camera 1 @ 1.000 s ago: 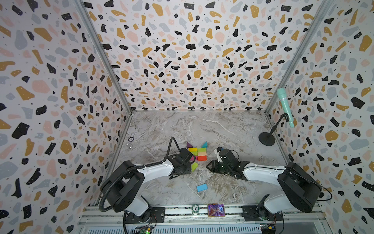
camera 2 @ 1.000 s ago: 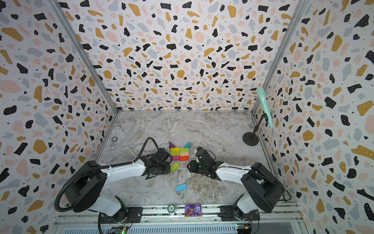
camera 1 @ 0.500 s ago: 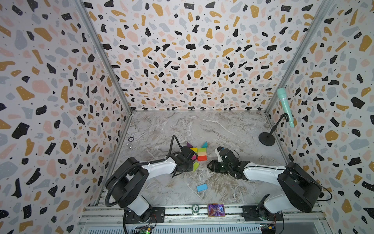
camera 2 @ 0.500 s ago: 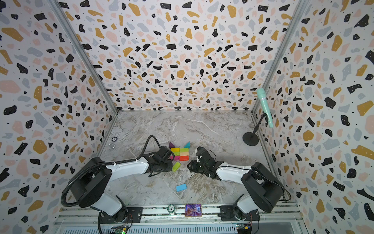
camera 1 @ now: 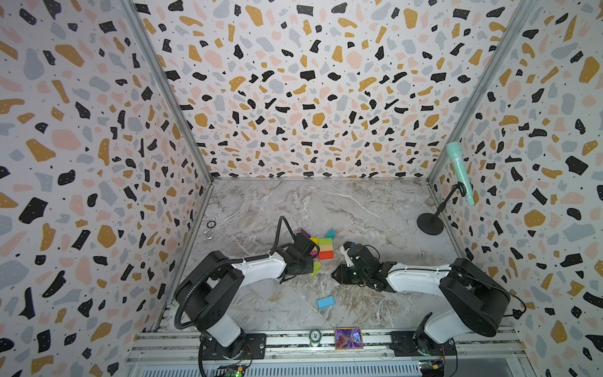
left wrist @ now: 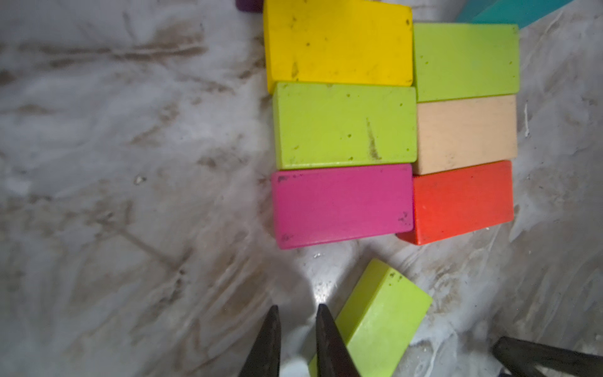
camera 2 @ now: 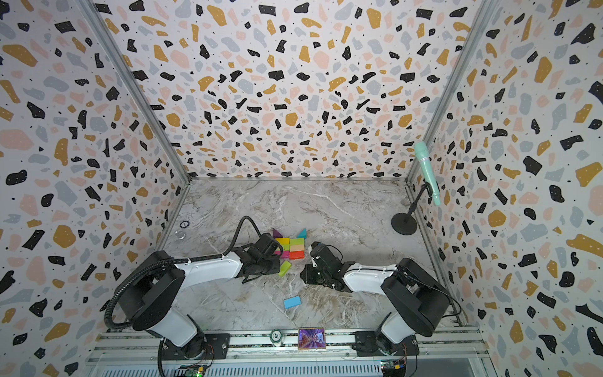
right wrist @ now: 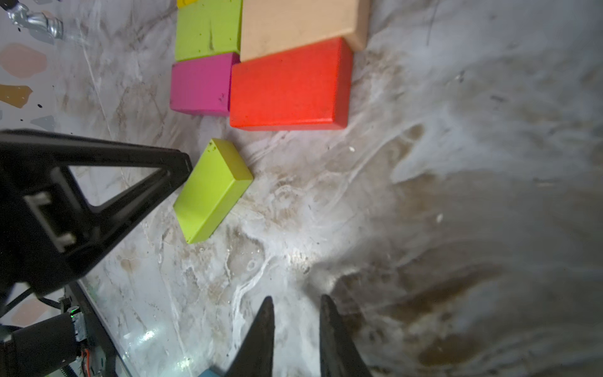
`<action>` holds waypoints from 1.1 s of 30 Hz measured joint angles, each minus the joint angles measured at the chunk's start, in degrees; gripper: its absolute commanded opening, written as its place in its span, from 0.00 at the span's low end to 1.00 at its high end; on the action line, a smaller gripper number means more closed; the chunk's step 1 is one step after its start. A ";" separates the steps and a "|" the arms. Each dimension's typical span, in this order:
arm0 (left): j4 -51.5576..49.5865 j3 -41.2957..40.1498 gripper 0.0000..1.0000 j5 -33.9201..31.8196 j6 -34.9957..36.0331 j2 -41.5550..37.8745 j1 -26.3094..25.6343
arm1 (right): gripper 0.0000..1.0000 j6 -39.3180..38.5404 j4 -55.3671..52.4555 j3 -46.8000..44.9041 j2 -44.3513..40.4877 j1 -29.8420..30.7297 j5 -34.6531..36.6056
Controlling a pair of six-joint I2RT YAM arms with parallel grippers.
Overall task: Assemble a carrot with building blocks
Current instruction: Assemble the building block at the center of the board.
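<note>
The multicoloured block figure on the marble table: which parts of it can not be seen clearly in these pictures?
- Purple triangular block: left wrist view, cut off by the picture edge; in a top view partly behind the left arm.
- Teal triangular block: left wrist view, cut off by the edge.
- Magenta rectangular block: top views, mostly hidden by the left pincer.
- Yellow rectangular block: right wrist view, only a corner shows.

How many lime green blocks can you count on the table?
3. Two lie in the block cluster: one below the yellow block, one beside it. A third lies loose and angled, nearer the arms.
</note>
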 measured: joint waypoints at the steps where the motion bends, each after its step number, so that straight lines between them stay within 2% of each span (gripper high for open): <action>1: 0.24 0.46 0.21 0.07 0.28 0.46 0.00 | 0.22 0.04 0.07 0.00 0.15 0.00 0.00; 10: 1.25 4.13 0.21 0.79 2.75 4.20 -1.29 | 0.21 0.35 0.79 0.00 0.55 -0.02 -0.07; 21: 0.85 5.46 0.20 1.36 3.58 4.90 -3.98 | 0.21 0.48 0.94 -0.02 0.44 0.04 0.00; 26: -1.05 5.46 0.20 -0.50 3.52 -0.72 -3.15 | 0.21 0.11 -1.27 0.00 -2.67 2.64 1.73; 33: -1.60 4.17 0.20 -0.57 3.43 -11.32 1.88 | 0.20 0.02 -2.25 1.75 -3.26 6.67 1.97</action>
